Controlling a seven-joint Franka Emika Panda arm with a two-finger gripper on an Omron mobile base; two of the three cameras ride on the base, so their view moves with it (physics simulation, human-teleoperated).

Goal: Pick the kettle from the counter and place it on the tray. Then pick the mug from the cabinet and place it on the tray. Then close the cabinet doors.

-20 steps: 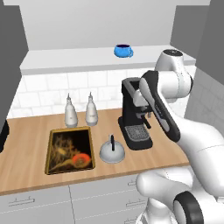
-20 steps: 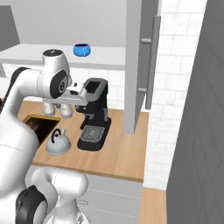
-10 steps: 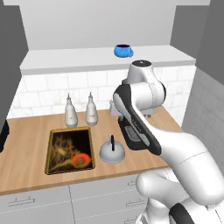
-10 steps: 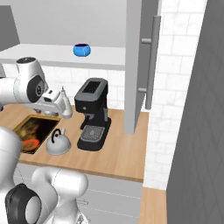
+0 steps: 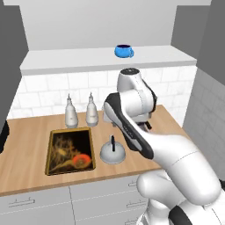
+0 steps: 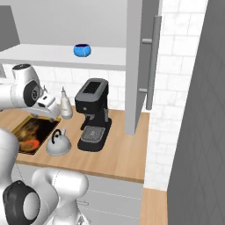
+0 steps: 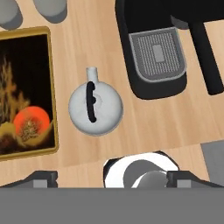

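Note:
The silver-grey kettle [image 7: 95,107] stands upright on the wooden counter [image 5: 26,132], between the tray [image 7: 26,92] and a black coffee machine [image 7: 157,57]. My gripper [image 7: 112,180] hangs well above the kettle and looks straight down on it. Its fingertips [image 7: 41,179] are spread wide with nothing between them. The right base view shows the kettle [image 6: 58,143] below and just right of the gripper [image 6: 52,115]. The blue mug [image 5: 124,51] sits on the pale shelf of the cabinet [image 5: 105,59]. Both cabinet doors stand open.
Two tall silver-white bottles [image 5: 71,112] [image 5: 91,110] stand at the tiled wall behind the tray [image 5: 70,150]. The coffee machine [image 6: 93,114] is just right of the kettle [image 5: 113,151]. Grey drawers [image 5: 39,204] run under the counter.
The arm has swung left, from over the coffee machine to above the kettle. The gripper stayed open. Kettle, tray and mug have not moved.

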